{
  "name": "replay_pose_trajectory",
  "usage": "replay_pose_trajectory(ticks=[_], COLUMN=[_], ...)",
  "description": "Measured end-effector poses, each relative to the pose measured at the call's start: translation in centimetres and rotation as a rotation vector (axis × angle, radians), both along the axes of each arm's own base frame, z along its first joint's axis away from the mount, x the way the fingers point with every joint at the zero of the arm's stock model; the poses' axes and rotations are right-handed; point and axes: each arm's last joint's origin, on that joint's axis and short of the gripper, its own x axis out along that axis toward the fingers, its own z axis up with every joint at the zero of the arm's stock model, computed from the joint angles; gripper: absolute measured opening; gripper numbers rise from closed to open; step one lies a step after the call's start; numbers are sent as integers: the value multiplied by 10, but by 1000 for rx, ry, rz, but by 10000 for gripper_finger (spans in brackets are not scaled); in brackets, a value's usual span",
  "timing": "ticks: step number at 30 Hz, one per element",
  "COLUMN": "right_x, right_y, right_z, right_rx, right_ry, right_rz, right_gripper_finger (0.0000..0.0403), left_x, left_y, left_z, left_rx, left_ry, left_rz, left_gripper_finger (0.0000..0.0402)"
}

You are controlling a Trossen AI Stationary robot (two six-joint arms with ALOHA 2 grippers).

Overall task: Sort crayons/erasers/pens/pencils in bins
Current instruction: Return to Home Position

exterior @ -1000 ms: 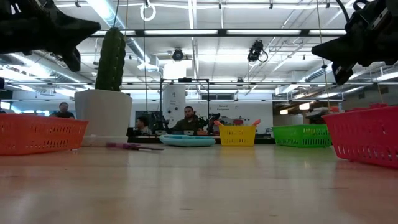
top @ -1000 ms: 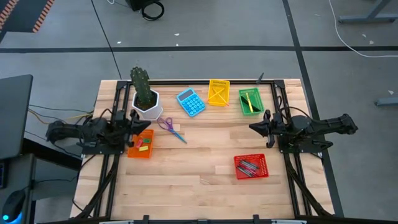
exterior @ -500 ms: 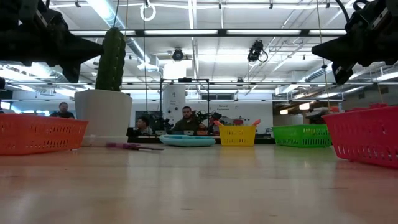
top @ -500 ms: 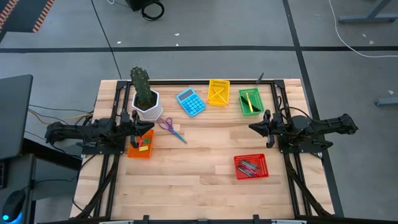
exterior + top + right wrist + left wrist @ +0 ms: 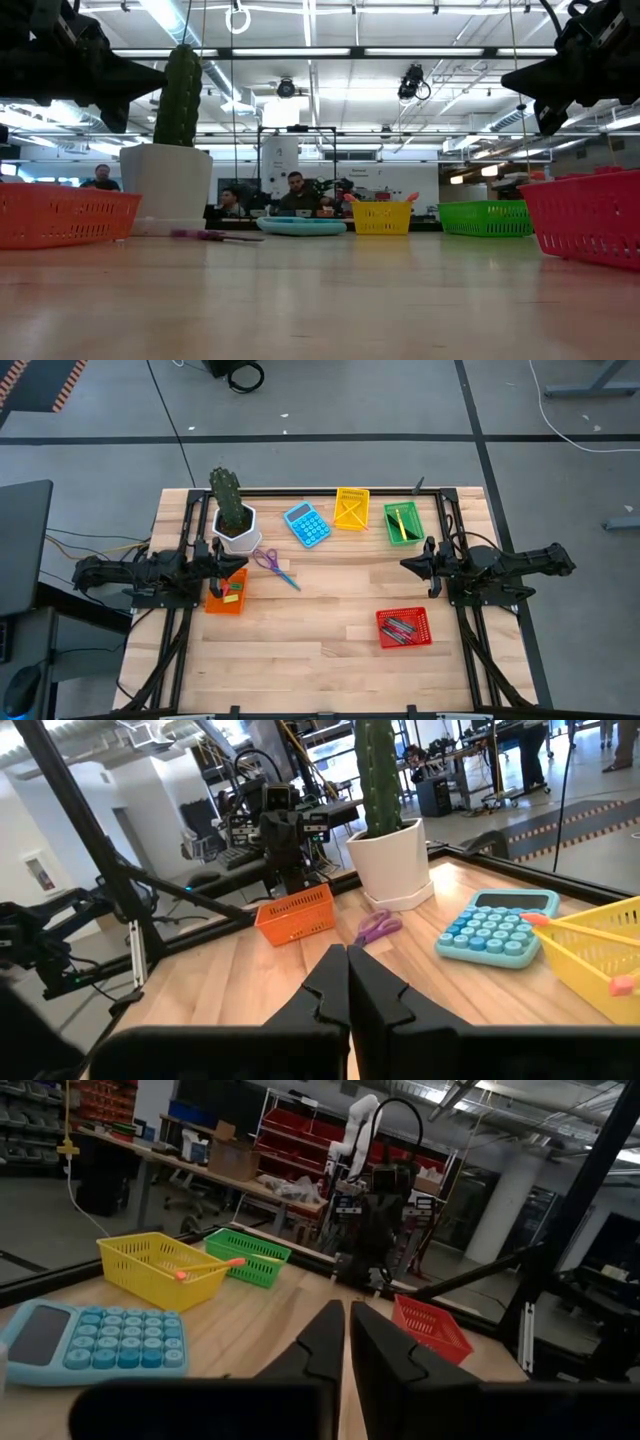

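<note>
Both arms are held high over the table [image 5: 320, 650]. The left gripper [image 5: 242, 564] sits at nine o'clock, above the orange bin [image 5: 214, 607], fingers pressed together on nothing. The right gripper [image 5: 404, 565], at three o'clock, is likewise closed and empty. Erasers [image 5: 232, 588] lie in the orange bin, pencils [image 5: 351, 510] in the yellow bin [image 5: 338, 512] at twelve, and pens [image 5: 400, 628] in the red bin [image 5: 381, 632] at four. The green bin [image 5: 388, 525] stands at one.

The left tool [image 5: 241, 566] hangs over the far end of the orange bin [image 5: 215, 607]; the right tool [image 5: 405, 565] hovers between the green bin [image 5: 389, 525] and the red bin [image 5: 381, 630].
</note>
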Motion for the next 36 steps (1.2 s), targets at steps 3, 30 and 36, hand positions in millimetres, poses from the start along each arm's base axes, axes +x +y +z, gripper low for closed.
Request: replay_pose_trajectory(ticks=[3,30,36], right_x=[0,0,0], right_y=[0,0,0], right_z=[0,0,0], right_rx=[0,0,0], right_ry=[0,0,0], right_rz=[0,0,0], right_gripper_finger=[6,6,6], left_x=[0,0,0], left_y=[0,0,0], left_z=[0,0,0], left_rx=[0,0,0], left_ry=[0,0,0], left_rz=[0,0,0], left_gripper_finger=[33,32,23])
